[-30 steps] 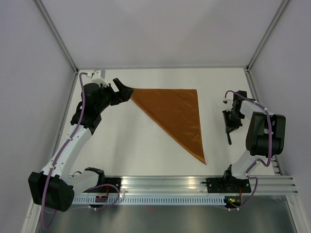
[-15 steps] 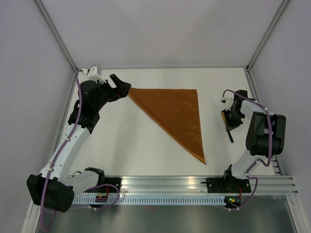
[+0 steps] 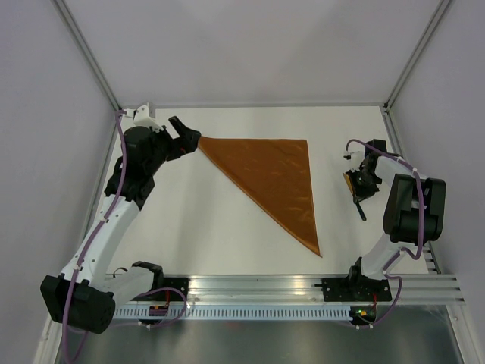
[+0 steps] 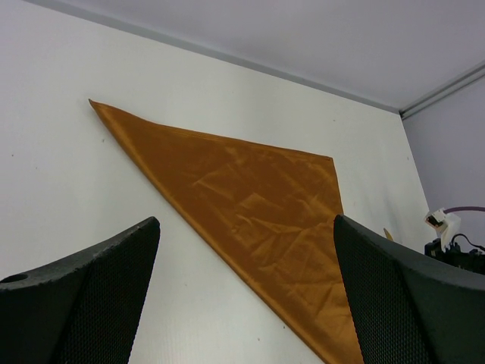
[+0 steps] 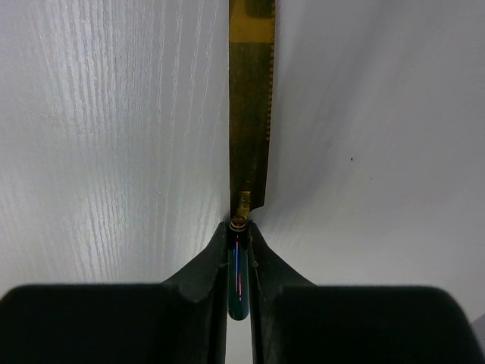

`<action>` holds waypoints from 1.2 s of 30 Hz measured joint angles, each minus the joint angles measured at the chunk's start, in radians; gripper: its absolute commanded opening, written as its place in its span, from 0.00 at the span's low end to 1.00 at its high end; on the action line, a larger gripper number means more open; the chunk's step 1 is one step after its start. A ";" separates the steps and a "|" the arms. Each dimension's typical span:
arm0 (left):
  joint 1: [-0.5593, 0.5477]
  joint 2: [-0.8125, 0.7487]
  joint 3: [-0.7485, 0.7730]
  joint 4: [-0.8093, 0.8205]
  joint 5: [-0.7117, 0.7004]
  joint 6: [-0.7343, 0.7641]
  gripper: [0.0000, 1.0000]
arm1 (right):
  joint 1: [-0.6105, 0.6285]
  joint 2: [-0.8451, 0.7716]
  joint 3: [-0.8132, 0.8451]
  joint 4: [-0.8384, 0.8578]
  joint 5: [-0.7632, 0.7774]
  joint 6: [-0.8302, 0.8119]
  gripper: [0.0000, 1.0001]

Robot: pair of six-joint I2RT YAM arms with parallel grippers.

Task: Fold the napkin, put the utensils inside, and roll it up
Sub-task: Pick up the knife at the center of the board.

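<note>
The right jaws are gripping the knife (image 5: pixel 250 114) endwise, its length running straight ahead, with the folded napkin (image 3: pixel 276 174) lying leftward on the counter (image 3: pixel 189 220) beside the gaping left jaws.

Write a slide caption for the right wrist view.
Right claw shut on the middle of the knife, its serrated blade pointing away over the white table.

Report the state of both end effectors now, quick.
Left end effector: open, holding nothing.
Right end effector: closed on the knife.
</note>
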 measured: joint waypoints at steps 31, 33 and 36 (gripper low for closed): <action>0.000 0.000 -0.004 0.066 0.010 0.006 1.00 | -0.001 -0.002 0.000 -0.013 0.003 -0.027 0.39; 0.000 0.000 -0.004 0.069 0.010 0.006 1.00 | -0.002 -0.002 0.000 -0.013 0.003 -0.029 0.38; 0.000 0.000 -0.007 0.076 0.012 0.006 1.00 | -0.004 -0.002 0.000 -0.013 0.003 -0.033 0.32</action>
